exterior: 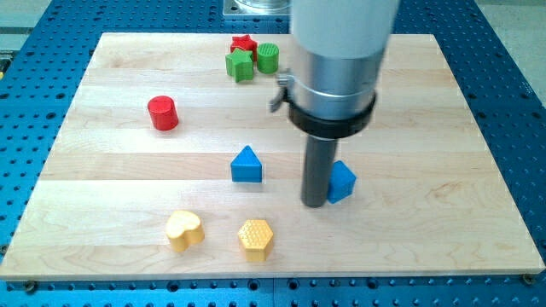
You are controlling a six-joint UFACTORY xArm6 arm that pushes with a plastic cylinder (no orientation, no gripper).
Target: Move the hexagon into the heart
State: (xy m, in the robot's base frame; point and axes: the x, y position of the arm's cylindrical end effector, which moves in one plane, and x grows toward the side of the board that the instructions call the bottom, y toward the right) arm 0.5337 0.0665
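Observation:
The yellow hexagon [256,239] lies near the board's bottom edge, just left of centre. The yellow heart [183,229] lies to its left, a short gap between them. My tip [315,203] rests on the board up and to the right of the hexagon, apart from it. The tip touches or nearly touches the left side of a blue block [342,181], which the rod partly hides.
A blue triangle [246,165] sits at the board's centre. A red cylinder [162,112] is at the left. A red star [244,43], a green block [241,64] and a green cylinder [268,57] cluster at the top. The wooden board [444,213] lies on a blue perforated table.

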